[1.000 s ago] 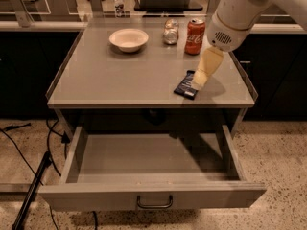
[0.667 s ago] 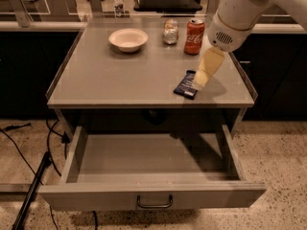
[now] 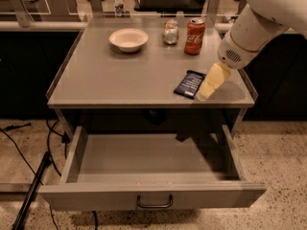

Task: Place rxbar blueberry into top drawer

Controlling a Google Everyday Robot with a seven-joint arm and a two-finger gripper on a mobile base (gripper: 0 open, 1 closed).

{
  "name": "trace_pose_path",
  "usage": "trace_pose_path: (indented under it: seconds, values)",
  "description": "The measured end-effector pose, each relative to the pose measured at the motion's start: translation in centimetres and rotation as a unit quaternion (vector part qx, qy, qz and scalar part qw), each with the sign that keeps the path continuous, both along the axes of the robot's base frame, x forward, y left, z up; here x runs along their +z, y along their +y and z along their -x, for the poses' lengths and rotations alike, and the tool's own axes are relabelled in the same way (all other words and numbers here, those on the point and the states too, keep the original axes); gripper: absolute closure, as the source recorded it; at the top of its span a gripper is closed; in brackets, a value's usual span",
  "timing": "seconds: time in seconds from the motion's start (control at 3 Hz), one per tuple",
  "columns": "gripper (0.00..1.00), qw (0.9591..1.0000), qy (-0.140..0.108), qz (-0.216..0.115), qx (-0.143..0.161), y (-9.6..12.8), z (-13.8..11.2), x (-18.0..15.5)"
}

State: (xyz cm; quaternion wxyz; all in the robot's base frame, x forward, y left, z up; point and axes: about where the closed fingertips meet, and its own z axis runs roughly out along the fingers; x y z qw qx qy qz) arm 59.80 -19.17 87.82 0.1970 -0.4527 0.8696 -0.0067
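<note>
The rxbar blueberry [image 3: 188, 84], a dark navy wrapper, lies flat on the grey table top near its front right edge. My gripper [image 3: 206, 87] hangs from the white arm and comes down at the bar's right side, with its tip still a little above the table. The bar rests on the table. Below the table top, the top drawer [image 3: 153, 195] is pulled wide open, and nothing shows inside it. A small dark bar handle sits at the centre of its front panel.
A red soda can [image 3: 194, 29] and a silver and orange can stand at the back of the table top [image 3: 110, 75], with a white bowl [image 3: 128, 39] to their left. Black cables [image 3: 50, 147] and a pole [image 3: 31, 190] lie on the floor at the left.
My gripper has dropped slightly lower beside the bar. The bar, the drawer and the other objects have not moved.
</note>
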Motion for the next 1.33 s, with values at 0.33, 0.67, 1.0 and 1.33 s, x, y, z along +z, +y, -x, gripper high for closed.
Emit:
trace_pose_path:
  seconds: [0.33,0.67,1.0,1.33]
  values:
    - [0.0,1.0,0.0,-0.002,0.0,0.0,0.0,-0.2]
    - [0.0,0.9997,-0.013,-0.021,0.0,0.5,-0.2,-1.0]
    - [0.0,0.9976,-0.035,-0.06,0.005,1.6,-1.0,-2.0]
    - [0.0,0.9946,-0.052,-0.089,0.011,2.5,-1.8,-2.3]
